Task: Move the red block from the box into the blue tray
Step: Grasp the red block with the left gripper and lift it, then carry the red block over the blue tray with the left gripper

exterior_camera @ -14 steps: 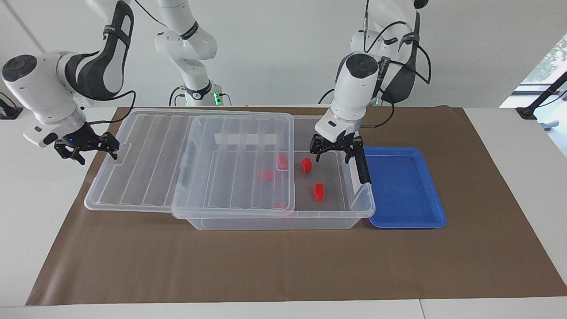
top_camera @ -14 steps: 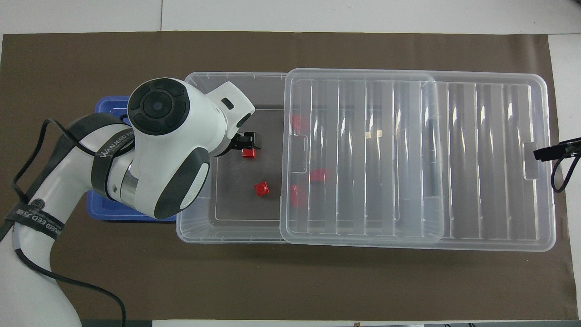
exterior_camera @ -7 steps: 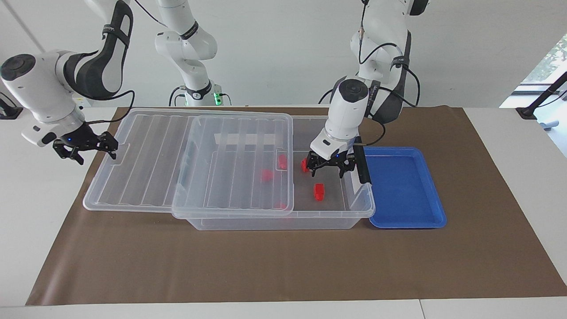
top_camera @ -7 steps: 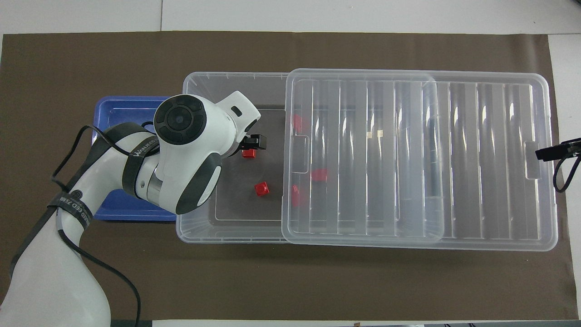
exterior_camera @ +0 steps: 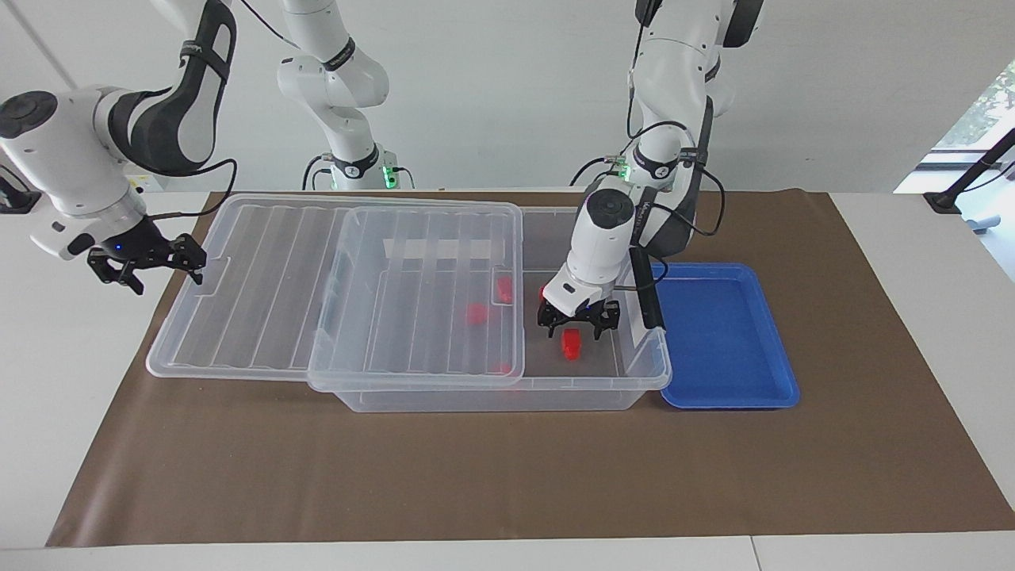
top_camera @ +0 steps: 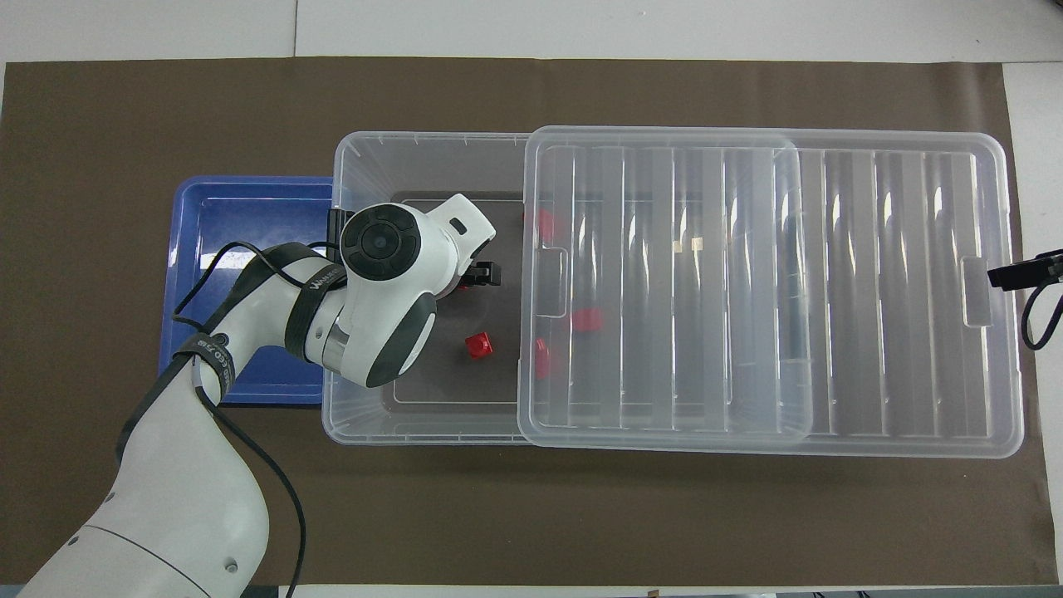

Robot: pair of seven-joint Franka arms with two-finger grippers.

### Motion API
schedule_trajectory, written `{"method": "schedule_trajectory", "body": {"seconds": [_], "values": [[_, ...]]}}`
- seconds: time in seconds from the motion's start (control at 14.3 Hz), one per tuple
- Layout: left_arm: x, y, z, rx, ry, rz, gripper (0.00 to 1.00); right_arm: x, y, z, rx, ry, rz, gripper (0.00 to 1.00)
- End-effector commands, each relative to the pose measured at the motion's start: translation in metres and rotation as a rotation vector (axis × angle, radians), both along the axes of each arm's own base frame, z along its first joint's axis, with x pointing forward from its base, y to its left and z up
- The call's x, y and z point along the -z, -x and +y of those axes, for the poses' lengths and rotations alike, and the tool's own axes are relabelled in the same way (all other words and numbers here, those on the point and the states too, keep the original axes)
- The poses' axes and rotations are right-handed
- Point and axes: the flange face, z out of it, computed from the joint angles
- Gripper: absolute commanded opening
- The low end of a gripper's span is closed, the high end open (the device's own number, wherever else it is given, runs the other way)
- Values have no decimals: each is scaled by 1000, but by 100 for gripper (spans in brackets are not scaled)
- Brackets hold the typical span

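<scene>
The clear box point(exterior_camera: 507, 396) point(top_camera: 415, 149) stands on the brown mat with its ribbed lid point(exterior_camera: 277, 277) point(top_camera: 872, 291) slid toward the right arm's end. My left gripper point(exterior_camera: 576, 323) point(top_camera: 477, 274) is open and low inside the uncovered part. Its fingers stand just over one red block point(exterior_camera: 569, 342), which is mostly hidden under the hand in the overhead view. A second red block point(exterior_camera: 545, 293) point(top_camera: 478, 345) lies nearer to the robots. The blue tray point(exterior_camera: 721, 333) point(top_camera: 241, 216) is empty, beside the box. My right gripper point(exterior_camera: 147, 266) point(top_camera: 1009, 276) is open, waiting at the lid's outer end.
More red blocks point(exterior_camera: 476, 313) point(top_camera: 586, 320) show through the lid. A black clip handle point(exterior_camera: 646, 297) sits on the box's end wall next to the tray. The box wall stands between my left gripper and the tray.
My left gripper has come down into the box, from above its rim to just over the red block. The right gripper has barely shifted. The blocks have not moved.
</scene>
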Motion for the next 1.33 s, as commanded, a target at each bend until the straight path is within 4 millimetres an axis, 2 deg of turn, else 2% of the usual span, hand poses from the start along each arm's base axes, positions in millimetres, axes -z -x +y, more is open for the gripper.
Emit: {"method": "schedule_trajectory", "body": {"seconds": [0.0, 0.07, 0.14, 0.21, 0.35, 0.49, 0.56, 0.7, 0.91, 0.98, 1.05, 1.12, 1.19, 1.26], "values": [[2, 3, 1, -15, 9, -18, 100, -13, -5, 10, -42, -12, -10, 100], [2, 3, 1, -15, 9, -16, 84, -21, -8, 14, -51, -13, -12, 100], [1, 3, 0, -24, 11, -18, 23, -29, -10, 17, -48, -14, -10, 100], [2, 3, 2, -45, 10, -13, 0, -35, -14, 22, -39, -16, -7, 100], [1, 3, 2, -51, 8, -8, 0, -51, -17, 38, -15, -25, 9, 100], [-10, 2, 7, -58, 5, -6, 0, -71, -16, 51, 32, -40, 52, 100], [-29, 2, 14, -67, 3, -3, 0, -80, -14, 58, 76, -44, 73, 100], [-69, 7, 22, -72, 4, 1, 0, -81, -15, 67, 138, -32, 78, 100], [-131, 15, 30, -75, 5, 7, 0, -81, -14, 64, 136, -28, 74, 100], [-149, 15, 36, -81, 7, 7, 0, -82, -14, 64, 128, -28, 72, 89], [-163, 15, 46, -95, 7, 10, 0, -81, -13, 60, 117, -28, 72, 46], [-179, 20, 52, -99, 12, 4, 0, -80, -12, 54, 111, -27, 68, 11], [-188, 22, 66, -115, 10, 10, 0, -80, -11, 47, 117, -24, 53, 0], [-194, 20, 84, -144, 5, 21, 0, -76, -10, 46, 120, -24, 52, 0]]}}
